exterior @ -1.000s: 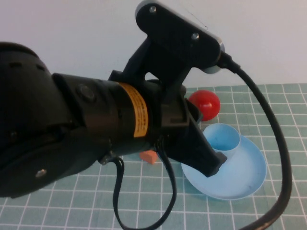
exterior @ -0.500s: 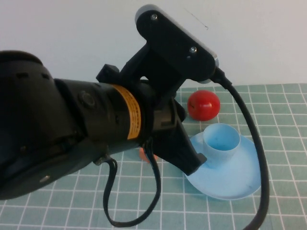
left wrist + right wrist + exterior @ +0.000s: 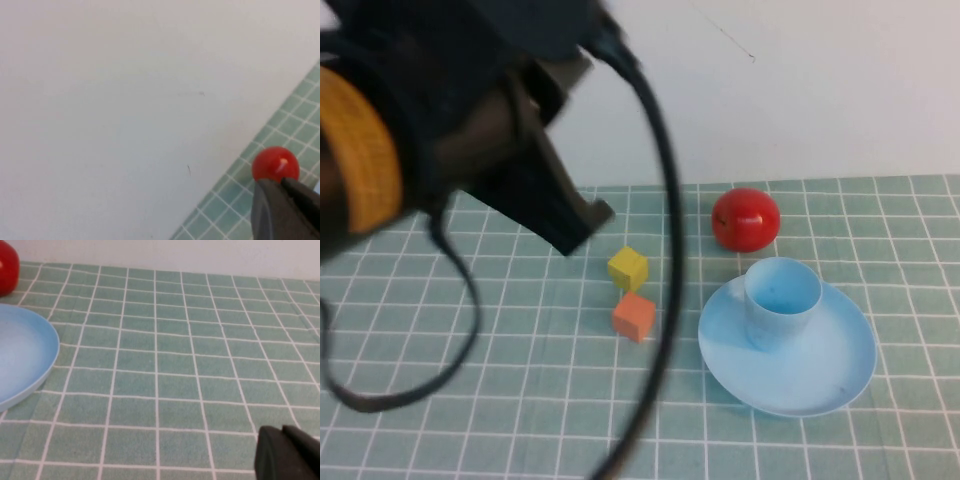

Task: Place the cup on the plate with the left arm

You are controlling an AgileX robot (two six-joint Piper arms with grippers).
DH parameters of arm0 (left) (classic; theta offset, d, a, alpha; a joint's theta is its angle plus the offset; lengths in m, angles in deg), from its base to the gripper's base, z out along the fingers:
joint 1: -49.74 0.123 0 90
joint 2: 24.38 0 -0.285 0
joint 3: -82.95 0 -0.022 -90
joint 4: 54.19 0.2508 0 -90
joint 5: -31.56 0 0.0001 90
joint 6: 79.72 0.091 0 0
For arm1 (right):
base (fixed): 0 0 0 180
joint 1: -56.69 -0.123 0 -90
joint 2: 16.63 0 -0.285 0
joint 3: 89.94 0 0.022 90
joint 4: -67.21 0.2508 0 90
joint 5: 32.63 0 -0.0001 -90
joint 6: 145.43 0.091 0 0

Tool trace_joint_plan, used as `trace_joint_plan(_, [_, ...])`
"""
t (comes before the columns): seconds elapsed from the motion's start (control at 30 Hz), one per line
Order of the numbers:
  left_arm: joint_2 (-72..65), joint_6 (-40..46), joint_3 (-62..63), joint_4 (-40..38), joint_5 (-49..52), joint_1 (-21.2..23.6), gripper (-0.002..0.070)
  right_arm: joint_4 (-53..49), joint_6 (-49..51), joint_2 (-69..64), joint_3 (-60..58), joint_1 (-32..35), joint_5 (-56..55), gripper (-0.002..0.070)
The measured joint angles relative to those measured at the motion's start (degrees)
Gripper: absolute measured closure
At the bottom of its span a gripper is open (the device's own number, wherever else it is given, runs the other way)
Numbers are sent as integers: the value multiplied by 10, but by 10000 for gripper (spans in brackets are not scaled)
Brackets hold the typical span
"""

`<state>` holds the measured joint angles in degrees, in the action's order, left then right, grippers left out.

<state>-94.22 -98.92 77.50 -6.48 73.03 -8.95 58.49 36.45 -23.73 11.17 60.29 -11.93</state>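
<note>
Left arm (image 3: 430,150): fills the upper left of the high view, raised off the mat (image 3: 500,420), black cable (image 3: 665,280) hanging down past it.

Left gripper (image 3: 582,222): raised above the mat, left of the cubes, tip aimed down and to the right. Well apart from cup and plate. In the left wrist view (image 3: 281,186), fingers pressed together, nothing pinched, red ball (image 3: 275,164) just past the tip.

Cubes, count two: yellow cube (image 3: 628,268) farther back, orange cube (image 3: 635,316) just in front of it. Both on the mat, between left gripper and plate.

Red ball (image 3: 746,219), count one: on the mat near the wall (image 3: 800,90), behind the plate, not touching it.

Cup (image 3: 782,300), count one: upright on the plate, long axis vertical, open mouth up. Seated in the plate's rear left part, off centre. Free of both grippers.

Plate (image 3: 840,365), count one: flat on the mat, right of centre, carrying the cup only.

Right gripper (image 3: 282,432): seen only in the right wrist view, low over the mat, fingers pressed together, empty. Plate rim (image 3: 25,355) and red ball (image 3: 7,270) ahead of it, both well apart from the tip.
</note>
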Motion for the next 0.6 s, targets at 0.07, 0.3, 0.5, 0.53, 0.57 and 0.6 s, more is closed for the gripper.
trace_joint_plan(0.07, [27,-21,-8,16,-18,1,675,0,0,0,0,0,0,678])
trace_joint_plan(0.3, [122,-180,-84,21,-144,107,675,0,0,0,0,0,0,678])
trace_joint_plan(0.5, [235,-278,-230,21,-302,254,676,0,0,0,0,0,0,678])
trace_joint_plan(0.53, [255,-285,-261,21,-317,278,676,0,0,0,0,0,0,678])
trace_joint_plan(0.57, [281,-295,-292,21,-333,301,676,0,0,0,0,0,0,678])
trace_joint_plan(0.6, [308,-310,-323,21,-347,324,676,0,0,0,0,0,0,678])
